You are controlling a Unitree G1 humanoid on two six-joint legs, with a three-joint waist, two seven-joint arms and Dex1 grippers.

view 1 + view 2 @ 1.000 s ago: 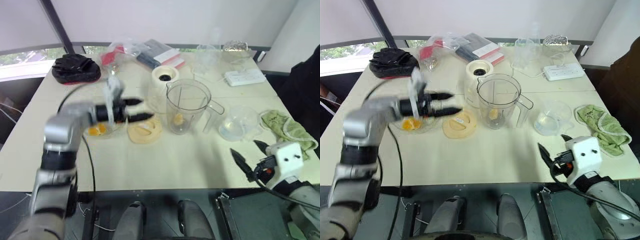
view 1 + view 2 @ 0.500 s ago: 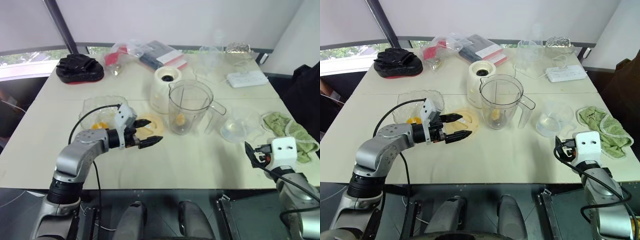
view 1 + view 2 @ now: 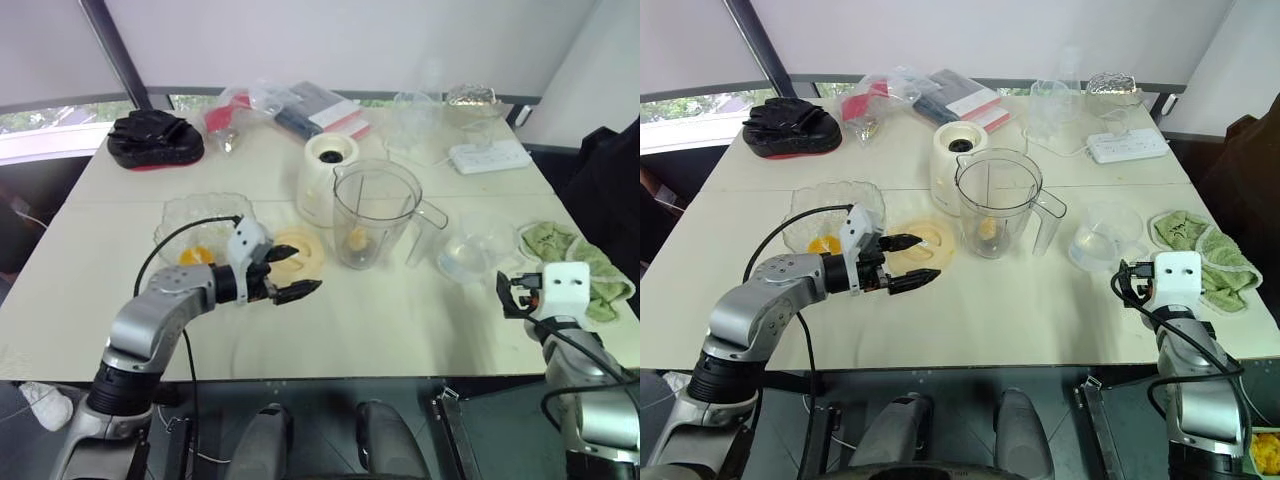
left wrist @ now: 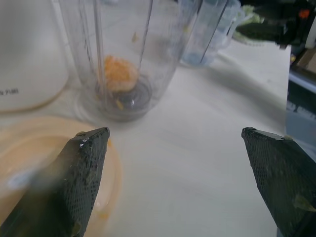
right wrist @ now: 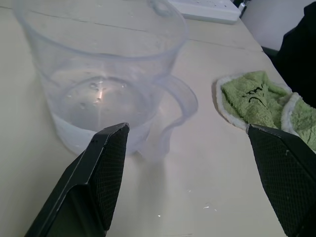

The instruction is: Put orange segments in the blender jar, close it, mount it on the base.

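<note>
Loading step, not finished: one orange segment [image 3: 987, 228] lies in the blender jar [image 3: 998, 205], mid table [image 3: 1040, 310]. More sit in the bowl [image 3: 805, 205] toward the left edge. Left gripper [image 3: 929, 257] is spread and empty by the lid [image 3: 930, 238]. Right gripper [image 5: 187, 127] is spread near the right edge. Next: reach into the bowl, pinch a segment.

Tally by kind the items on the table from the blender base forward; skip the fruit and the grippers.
Blender parts: 3 (jar, base, lid)
Bowl: 1
Jug: 1
Cloth: 1
Total: 6
</note>
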